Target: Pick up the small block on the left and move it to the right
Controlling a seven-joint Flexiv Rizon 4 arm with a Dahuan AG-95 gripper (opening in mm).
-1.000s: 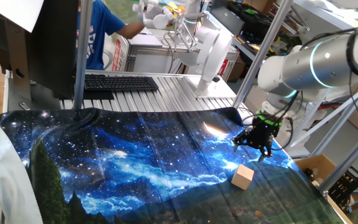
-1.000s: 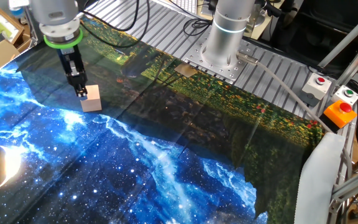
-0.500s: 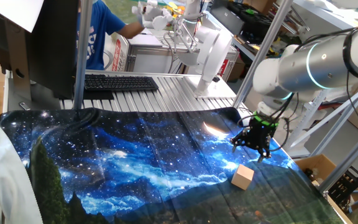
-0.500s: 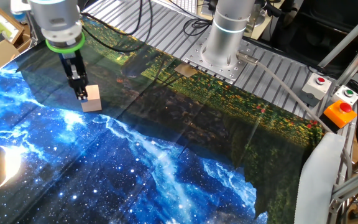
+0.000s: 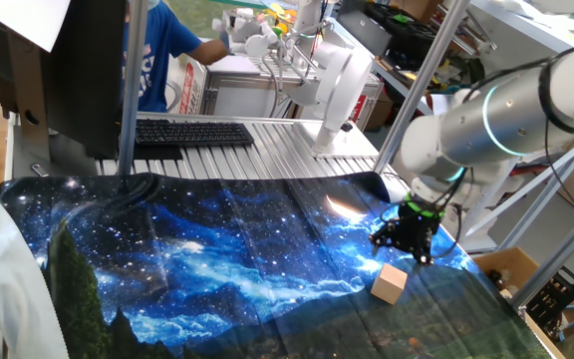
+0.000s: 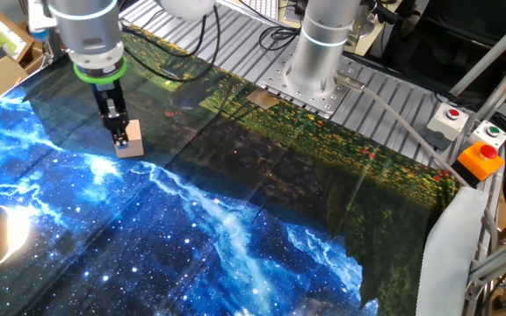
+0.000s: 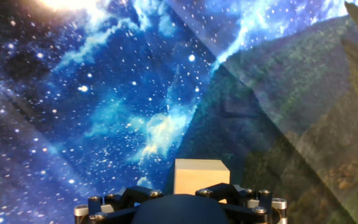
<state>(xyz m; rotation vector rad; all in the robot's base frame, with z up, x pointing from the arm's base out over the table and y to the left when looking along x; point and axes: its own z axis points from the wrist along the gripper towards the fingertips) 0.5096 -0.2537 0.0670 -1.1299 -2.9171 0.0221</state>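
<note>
The small block [image 5: 390,283] is a pale wooden cube on the starry blue cloth [image 5: 217,259]. It also shows in the other fixed view [image 6: 133,139] and in the hand view [image 7: 201,175], where its lower part is hidden behind my hand. My gripper [image 5: 404,245] hangs just above and behind the block, with its fingers spread and nothing between them. In the other fixed view the gripper [image 6: 116,133] is above the block. In the hand view the dark gripper body [image 7: 179,208] and its spread fingers show at the bottom edge.
The arm's base [image 6: 314,83] stands on the metal table beyond the cloth. An orange button box [image 6: 481,160] and a grey box with a red button [image 6: 446,118] sit at the right. A keyboard [image 5: 192,132] lies behind the cloth. A cardboard box [image 5: 511,269] stands off the table's edge.
My gripper has moved down and closer to the block. The block has not moved.
</note>
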